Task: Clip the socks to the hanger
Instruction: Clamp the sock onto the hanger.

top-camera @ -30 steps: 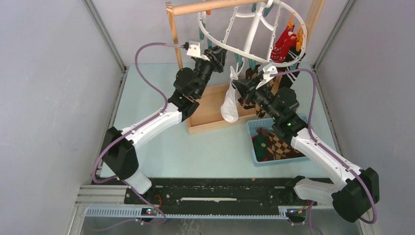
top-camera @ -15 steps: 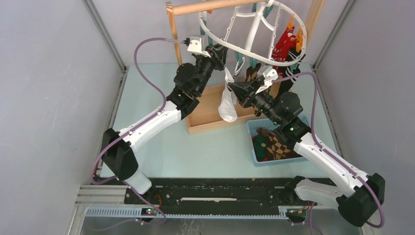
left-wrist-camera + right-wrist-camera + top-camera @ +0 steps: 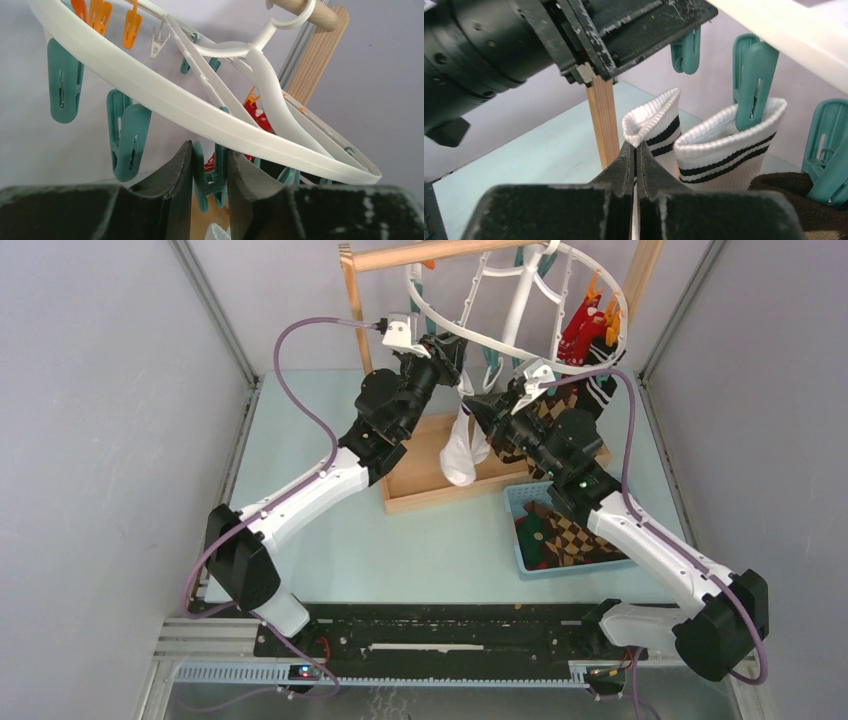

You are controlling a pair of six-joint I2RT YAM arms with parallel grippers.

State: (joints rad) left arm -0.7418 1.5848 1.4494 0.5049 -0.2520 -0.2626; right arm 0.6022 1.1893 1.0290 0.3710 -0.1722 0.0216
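The white oval hanger (image 3: 520, 300) hangs from the wooden rack; its rim (image 3: 165, 95) crosses the left wrist view. My left gripper (image 3: 450, 352) is just under the rim, its jaws (image 3: 210, 150) pressed on a teal clip (image 3: 210, 175). My right gripper (image 3: 482, 408) is shut (image 3: 634, 147) on the cuff of a white sock with black stripes (image 3: 651, 120), held up beneath the left gripper. A second matching sock (image 3: 724, 145) hangs beside it from a teal clip (image 3: 751, 75). Both white socks (image 3: 460, 455) dangle below. Red socks (image 3: 580, 330) are clipped at the hanger's right.
The wooden rack's post (image 3: 604, 120) and base (image 3: 430, 480) stand right behind the socks. A blue basket (image 3: 515, 502) at the right holds argyle, green and red socks (image 3: 560, 538). Free teal clips (image 3: 127, 135) and orange clips (image 3: 100, 15) hang round the rim.
My right gripper has carried the white sock up and to the left, close under the hanger rim and the left gripper. The left gripper rose slightly to the rim.
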